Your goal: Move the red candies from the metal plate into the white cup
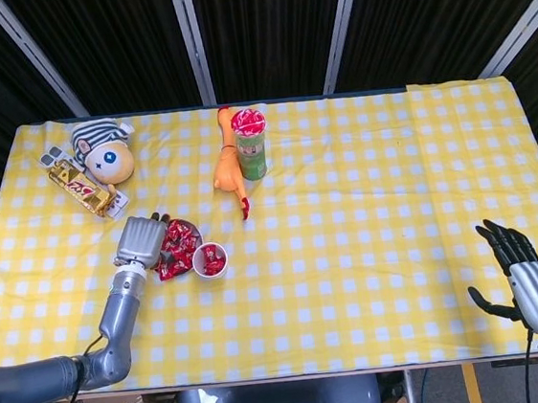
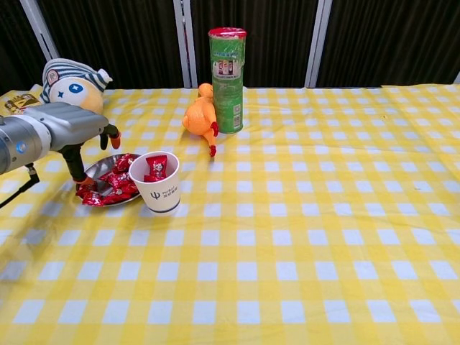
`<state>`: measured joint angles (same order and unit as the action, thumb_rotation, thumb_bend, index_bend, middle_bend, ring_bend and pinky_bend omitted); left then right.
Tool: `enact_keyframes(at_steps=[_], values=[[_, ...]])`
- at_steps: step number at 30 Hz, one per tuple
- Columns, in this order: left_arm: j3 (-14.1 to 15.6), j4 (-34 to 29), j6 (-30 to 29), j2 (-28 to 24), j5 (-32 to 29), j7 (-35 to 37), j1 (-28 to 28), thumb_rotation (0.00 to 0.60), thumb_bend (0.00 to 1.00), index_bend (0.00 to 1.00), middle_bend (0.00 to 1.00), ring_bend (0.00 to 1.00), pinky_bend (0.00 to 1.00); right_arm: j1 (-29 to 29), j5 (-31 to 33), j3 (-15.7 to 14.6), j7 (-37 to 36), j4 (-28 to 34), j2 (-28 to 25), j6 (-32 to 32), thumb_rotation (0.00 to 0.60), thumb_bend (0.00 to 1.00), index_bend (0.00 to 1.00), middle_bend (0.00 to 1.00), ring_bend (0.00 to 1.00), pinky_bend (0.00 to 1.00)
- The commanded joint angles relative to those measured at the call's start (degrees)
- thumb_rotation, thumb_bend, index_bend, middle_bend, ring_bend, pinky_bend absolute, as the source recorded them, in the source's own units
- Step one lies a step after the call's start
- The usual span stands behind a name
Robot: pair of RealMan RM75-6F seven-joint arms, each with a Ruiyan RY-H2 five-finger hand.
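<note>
Tabletop (image 1: 370,249) under a yellow-and-white checked cloth carries everything here. At the far left lies a snack bar (image 1: 83,189) in a gold wrapper, and just beside it a round plush toy (image 1: 102,153) with a striped cap. Nearer the front edge, the left hand (image 1: 139,240) hangs over the left rim of the metal plate (image 2: 92,169), palm down with its fingers spread and pointing down; in the chest view one fingertip reaches down to the plate's near-left edge by a wrapper, and the hand grasps nothing that can be seen. The red candies (image 1: 177,245) lie heaped on the plate, most of them toward its right side. The white cup (image 2: 163,191) stands upright, touching or just beside the plate's right edge, with at least one red candy showing inside it. Farther back, near the middle, a rubber chicken (image 1: 229,167) lies stretched out next to an upright green can (image 1: 252,146) with a red lid. Well apart from all this, at the right front corner above the tabletop, the right hand (image 1: 524,269) is held with fingers apart and extended, holding nothing.
</note>
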<state>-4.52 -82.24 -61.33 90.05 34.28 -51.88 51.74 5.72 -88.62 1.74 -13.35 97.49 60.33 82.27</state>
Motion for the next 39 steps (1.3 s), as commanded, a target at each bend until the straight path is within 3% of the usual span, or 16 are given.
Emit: enact_keyframes(at_steps=[1,16,22,30,34,39], values=[[0.21,1.56,0.8,1.26,1.5,0.41,0.26,0.6,0.24,0.24,0.27,0.82,0.9,0.02,0.05,0.02,-0.05,0.03,-0.05,-0.03,0.6,0.39,0.0,0.0,0.0,0.0],[0.86,5.37,2.87,3.93,4.43,1.18,0.01,0.6,0.24,0.28,0.28,0.82,0.9,-0.02,0.17,-0.08,0.24,0.11,-0.06,-0.2,0.6,0.39,0.0,0.0,0.0,0.0],[0.99,5.85,3.23,4.52,4.68,1.31,-0.33,0.6,0.3,0.31,0.31,0.82,0.9,0.01,0.21,-0.1,0.32,0.14,-0.03,-0.31,0.6,0.39,0.0,0.0,0.0,0.0],[1.58,6.6,3.0,5.2,6.59,2.17,-1.25,0.6,0.49,0.43,0.47,0.83,0.91,-0.08,0.28,-0.09,0.35,0.18,-0.05,-0.21,0.6,0.39,0.0,0.0,0.0,0.0],[1.5,7.13,2.69,5.55,7.95,3.01,-1.68,0.6,0.51,0.49,0.55,0.84,0.91,-0.09,0.31,-0.06,0.45,0.18,0.01,-0.19,0.6,0.39,0.0,0.0,0.0,0.0],[1.22,7.56,2.53,5.63,9.28,3.69,-1.99,0.6,0.51,0.51,0.57,0.84,0.91,-0.1,0.41,-0.04,0.47,0.21,0.03,-0.23,0.6,0.39,0.0,0.0,0.0,0.0]])
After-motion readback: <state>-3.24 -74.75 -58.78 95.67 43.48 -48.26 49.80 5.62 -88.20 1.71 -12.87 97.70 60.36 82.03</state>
